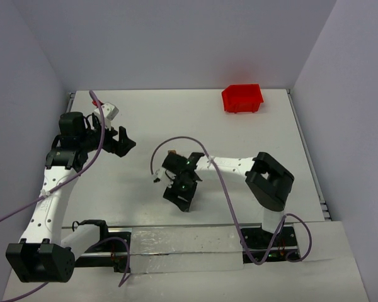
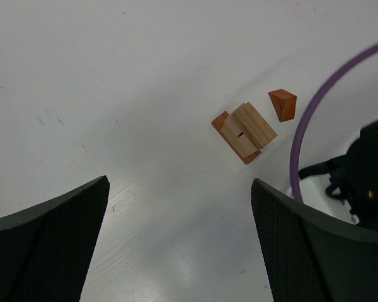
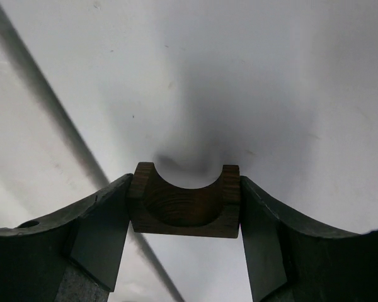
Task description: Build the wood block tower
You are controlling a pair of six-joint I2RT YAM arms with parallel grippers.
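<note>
Right gripper [image 3: 184,201]: jaws closed against both sides of arch block [image 3: 183,221] | Left gripper [image 2: 179,242]: jaws wide apart, holding nothing, above table [image 2: 113,94]

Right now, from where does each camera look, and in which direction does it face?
Top external: high behind the bases, facing down at the white table; left arm, right arm, red plastic bin.
Left wrist: on the left arm, looking down between open jaws at stacked tan wooden blocks and a brown wooden wedge.
Right wrist: low over the table, its jaws against a dark wooden arch block.
Shared: top and left wrist both show the purple cable.
</note>
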